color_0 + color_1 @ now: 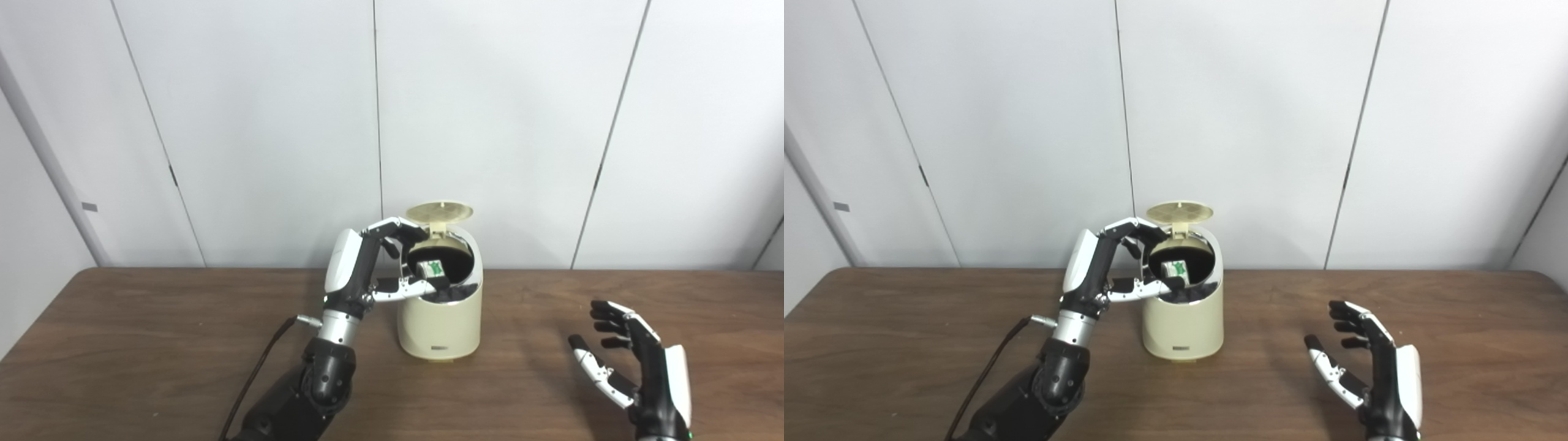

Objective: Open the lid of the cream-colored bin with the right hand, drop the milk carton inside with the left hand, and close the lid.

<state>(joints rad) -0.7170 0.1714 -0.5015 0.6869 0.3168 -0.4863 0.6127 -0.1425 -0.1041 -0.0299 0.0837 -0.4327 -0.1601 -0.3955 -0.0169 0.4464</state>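
In the left eye view, at frame centre, the cream-coloured round plastic bin (440, 306) stands on the brown wooden counter (153, 343), its ribbed round lid (440, 212) tipped up. The black-and-white left hand (392, 263) has let go of the small white-and-green milk carton (429, 268) inside the dark mouth; the rim could snag it.

In the right eye view, lower right, the right hand (1363, 361) hangs spread and empty, well apart from the bin. The unsupported lid could fall onto the left fingers.
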